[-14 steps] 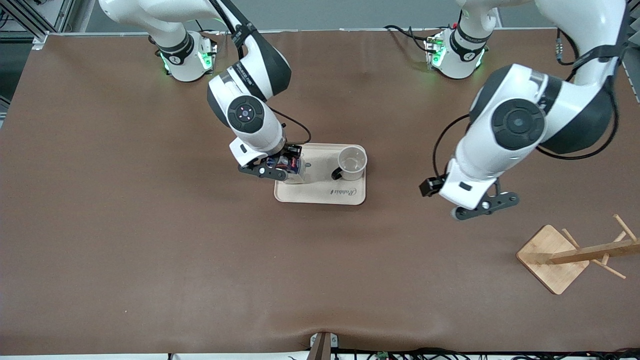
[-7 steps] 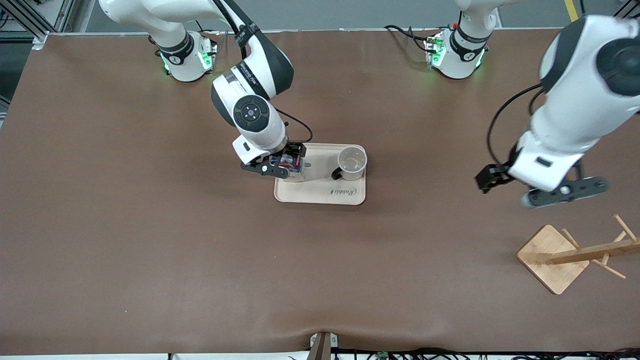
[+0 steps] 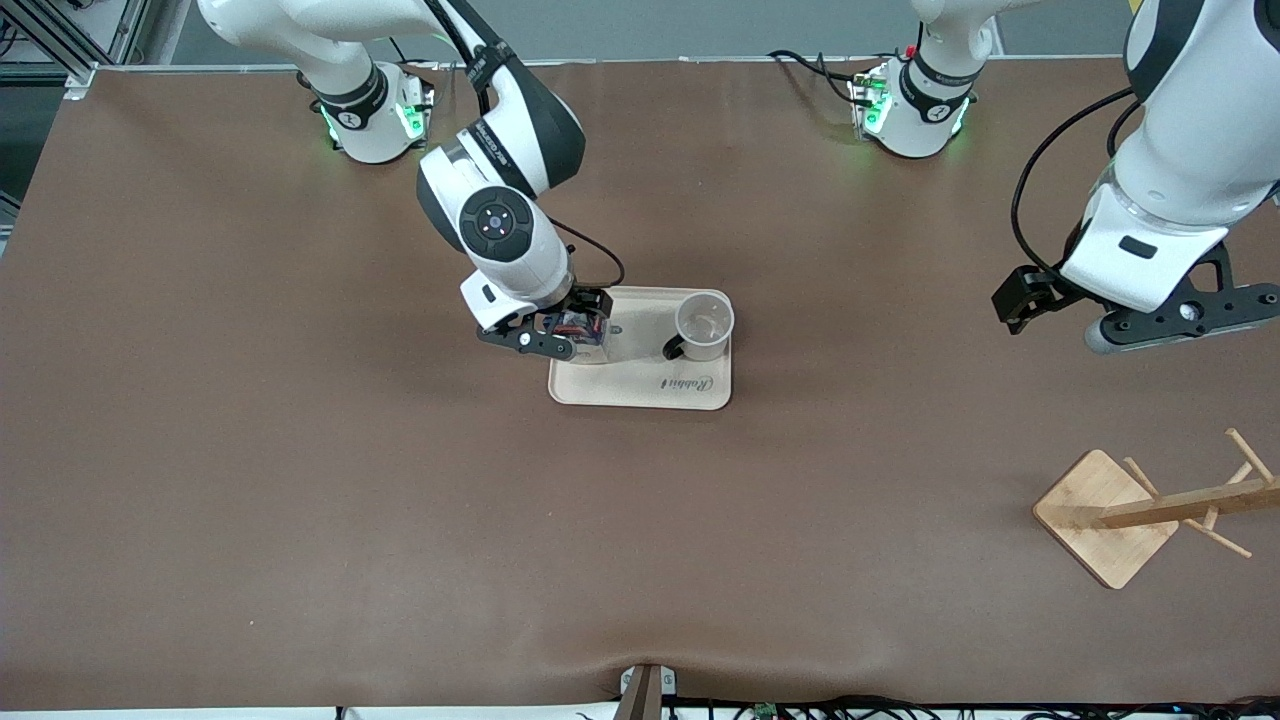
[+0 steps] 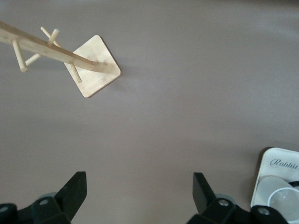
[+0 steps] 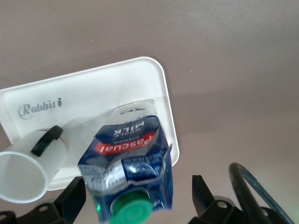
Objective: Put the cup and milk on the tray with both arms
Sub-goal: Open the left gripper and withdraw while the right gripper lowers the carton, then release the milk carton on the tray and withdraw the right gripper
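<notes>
The beige tray [image 3: 640, 385] lies mid-table. The white cup [image 3: 704, 322] stands on it at the end toward the left arm. The blue milk carton [image 3: 583, 330] with a green cap stands on the tray's end toward the right arm. My right gripper [image 3: 560, 335] is over the carton, open, with one finger on each side and a gap showing. In the right wrist view the milk [image 5: 131, 158], cup [image 5: 23, 175], tray [image 5: 93, 93] and right gripper [image 5: 139, 191] all show. My left gripper [image 3: 1185, 320] is open and empty, high over bare table toward the left arm's end [image 4: 140, 186].
A wooden rack with pegs on a square base [image 3: 1105, 515] stands near the front camera at the left arm's end; it also shows in the left wrist view [image 4: 96, 65]. The tray's corner [image 4: 275, 163] and the cup [image 4: 280, 198] show at that view's edge.
My left arm has swung away from the tray toward its own end of the table and risen. My right gripper has stayed over the milk, shifting only slightly.
</notes>
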Controlling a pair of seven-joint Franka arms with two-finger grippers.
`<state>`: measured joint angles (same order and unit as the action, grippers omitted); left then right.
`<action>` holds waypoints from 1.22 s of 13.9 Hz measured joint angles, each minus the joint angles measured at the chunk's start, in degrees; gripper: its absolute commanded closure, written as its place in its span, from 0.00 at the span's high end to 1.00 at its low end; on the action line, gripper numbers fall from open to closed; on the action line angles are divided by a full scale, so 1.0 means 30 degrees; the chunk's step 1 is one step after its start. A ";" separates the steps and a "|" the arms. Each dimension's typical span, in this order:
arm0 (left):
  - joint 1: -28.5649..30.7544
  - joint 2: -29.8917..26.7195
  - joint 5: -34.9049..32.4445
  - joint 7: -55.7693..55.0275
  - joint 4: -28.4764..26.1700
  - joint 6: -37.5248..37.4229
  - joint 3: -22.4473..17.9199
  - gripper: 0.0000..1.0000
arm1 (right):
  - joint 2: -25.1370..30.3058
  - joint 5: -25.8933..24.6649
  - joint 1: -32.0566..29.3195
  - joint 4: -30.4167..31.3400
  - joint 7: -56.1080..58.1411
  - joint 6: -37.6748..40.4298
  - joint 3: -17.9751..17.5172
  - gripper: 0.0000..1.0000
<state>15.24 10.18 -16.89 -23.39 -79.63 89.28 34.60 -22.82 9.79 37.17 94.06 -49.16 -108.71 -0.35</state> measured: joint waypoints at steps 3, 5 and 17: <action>-0.1289 -0.1117 0.0518 0.2232 -0.0096 -0.0196 -0.2512 1.00 | 0.0110 0.0016 -0.0229 -0.2896 -0.0681 0.4649 0.0139 1.00; -0.2422 -0.2096 0.2362 0.3879 -0.0640 -0.0341 -0.5233 1.00 | 0.0204 0.0016 -0.0987 -0.3865 -0.0727 0.6068 0.0202 1.00; -0.4731 -0.4956 0.4650 0.4849 -0.3724 -0.0601 -0.8855 1.00 | 0.2249 -0.2645 -0.8087 -0.5373 0.8800 0.9100 0.0535 1.00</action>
<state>1.05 -4.69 -2.94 -8.84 -90.80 87.47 8.03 -16.08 1.86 12.91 77.94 -22.76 -81.41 1.26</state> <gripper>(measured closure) 0.000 0.000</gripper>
